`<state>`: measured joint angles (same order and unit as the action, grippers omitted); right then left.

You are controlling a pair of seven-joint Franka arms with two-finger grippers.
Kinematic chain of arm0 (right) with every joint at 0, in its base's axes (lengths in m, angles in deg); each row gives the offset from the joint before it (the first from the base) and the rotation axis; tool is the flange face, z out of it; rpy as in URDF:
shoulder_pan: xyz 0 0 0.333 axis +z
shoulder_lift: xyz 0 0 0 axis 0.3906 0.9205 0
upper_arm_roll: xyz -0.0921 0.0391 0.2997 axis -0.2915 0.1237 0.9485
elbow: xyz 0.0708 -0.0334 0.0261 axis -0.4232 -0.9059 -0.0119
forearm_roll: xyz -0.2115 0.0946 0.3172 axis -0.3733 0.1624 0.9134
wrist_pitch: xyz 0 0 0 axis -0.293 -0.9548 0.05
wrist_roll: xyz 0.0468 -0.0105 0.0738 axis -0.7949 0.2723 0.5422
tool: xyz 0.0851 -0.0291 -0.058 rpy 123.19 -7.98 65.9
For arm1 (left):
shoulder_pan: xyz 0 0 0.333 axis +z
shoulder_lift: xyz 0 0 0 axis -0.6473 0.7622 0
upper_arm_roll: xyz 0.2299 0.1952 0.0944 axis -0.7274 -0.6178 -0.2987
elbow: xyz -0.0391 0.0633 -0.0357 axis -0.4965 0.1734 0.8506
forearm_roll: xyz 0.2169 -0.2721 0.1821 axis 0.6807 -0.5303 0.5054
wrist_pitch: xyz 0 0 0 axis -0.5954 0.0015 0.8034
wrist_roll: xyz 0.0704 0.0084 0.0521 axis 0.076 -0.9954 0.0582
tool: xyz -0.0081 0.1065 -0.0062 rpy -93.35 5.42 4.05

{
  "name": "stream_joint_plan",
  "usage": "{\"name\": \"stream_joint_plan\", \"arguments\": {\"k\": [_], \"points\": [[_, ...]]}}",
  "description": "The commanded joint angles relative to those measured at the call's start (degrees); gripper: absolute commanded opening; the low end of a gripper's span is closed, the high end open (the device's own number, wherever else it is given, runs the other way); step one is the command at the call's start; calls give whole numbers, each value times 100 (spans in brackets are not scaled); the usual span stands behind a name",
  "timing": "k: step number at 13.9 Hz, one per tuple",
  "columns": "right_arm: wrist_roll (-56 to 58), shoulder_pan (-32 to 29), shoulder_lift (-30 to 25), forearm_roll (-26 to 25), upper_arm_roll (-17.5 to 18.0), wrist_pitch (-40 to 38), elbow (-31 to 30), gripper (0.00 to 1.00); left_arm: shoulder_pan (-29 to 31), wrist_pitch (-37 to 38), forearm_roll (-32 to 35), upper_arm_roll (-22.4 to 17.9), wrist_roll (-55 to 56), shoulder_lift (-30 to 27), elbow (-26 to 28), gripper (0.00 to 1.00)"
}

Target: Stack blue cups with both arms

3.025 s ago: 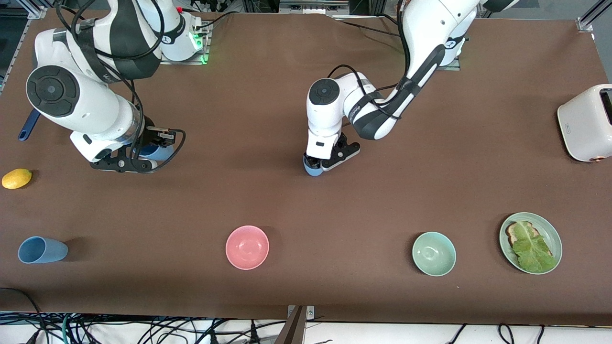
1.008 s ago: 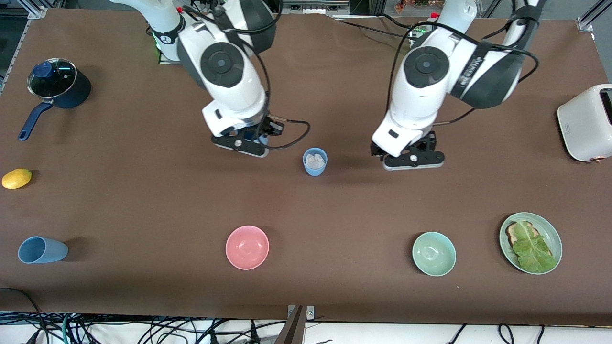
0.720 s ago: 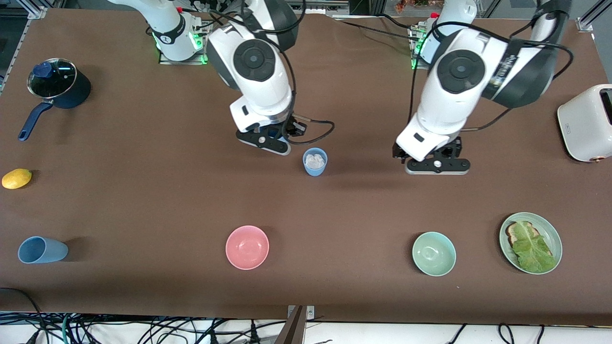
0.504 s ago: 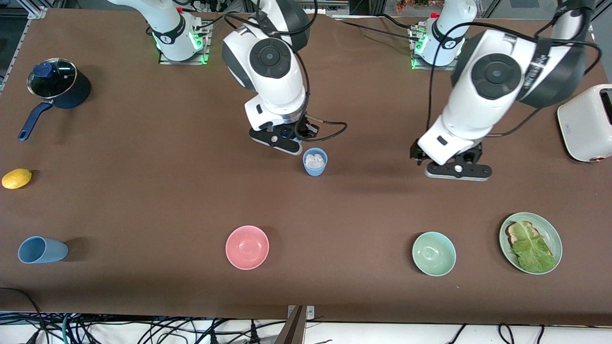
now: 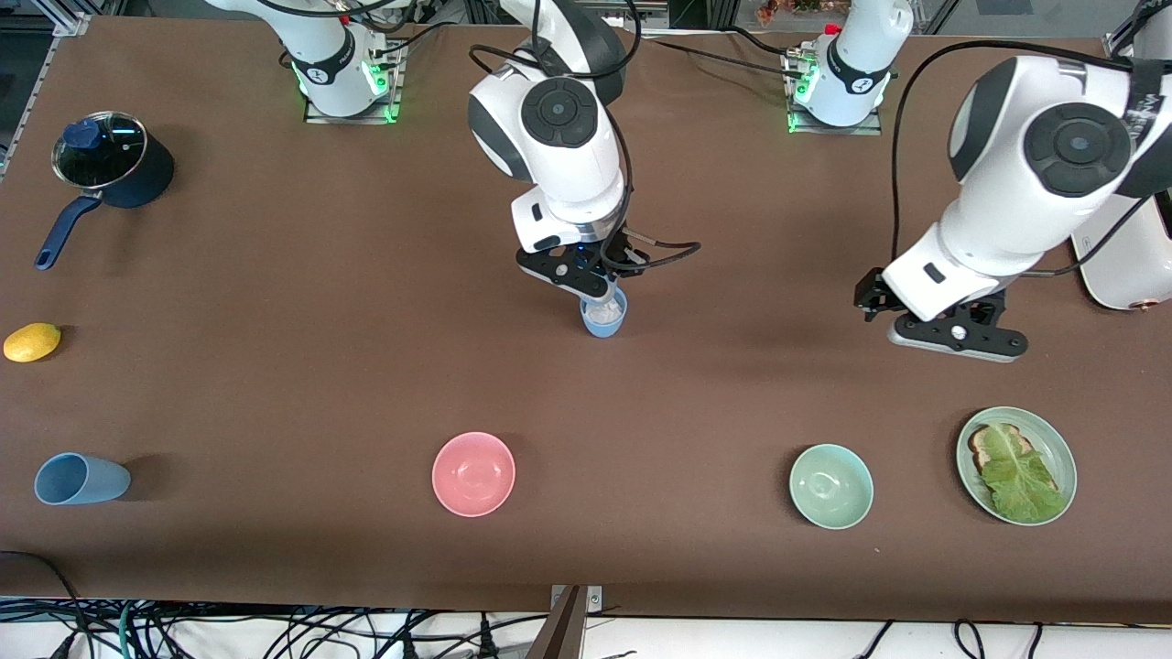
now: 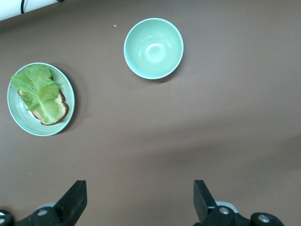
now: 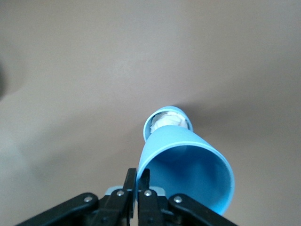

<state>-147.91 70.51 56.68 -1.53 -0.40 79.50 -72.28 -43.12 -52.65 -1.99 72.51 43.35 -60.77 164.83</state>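
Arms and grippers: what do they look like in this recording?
Both arms are glossy white with rounded joints, black bands and dark round joint caps, and black cables loop along them. The right gripper and left gripper are black, each with two slim jaws. Green lights glow at both bases.

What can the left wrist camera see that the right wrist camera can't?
Only the left wrist view shows the green bowl, the plate with bread and a lettuce leaf, and the left hand, open over bare table. Only the right wrist view shows the right hand, shut on the rim of a blue cup and holding it over a second blue cup that stands on the table with something white inside. Both show the brown table.
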Motion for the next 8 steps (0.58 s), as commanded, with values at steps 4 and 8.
{"name": "stream_joint_plan", "arguments": {"k": [4, 8], "points": [[-168, 170, 248, 26, -131, 88, 221, 0, 462, 107, -337, -140, -1142, -86, -164, 100], [-142, 161, 248, -97, -131, 88, 160, 0, 822, 98, -478, -149, -1546, -86, -191, 100]]}}
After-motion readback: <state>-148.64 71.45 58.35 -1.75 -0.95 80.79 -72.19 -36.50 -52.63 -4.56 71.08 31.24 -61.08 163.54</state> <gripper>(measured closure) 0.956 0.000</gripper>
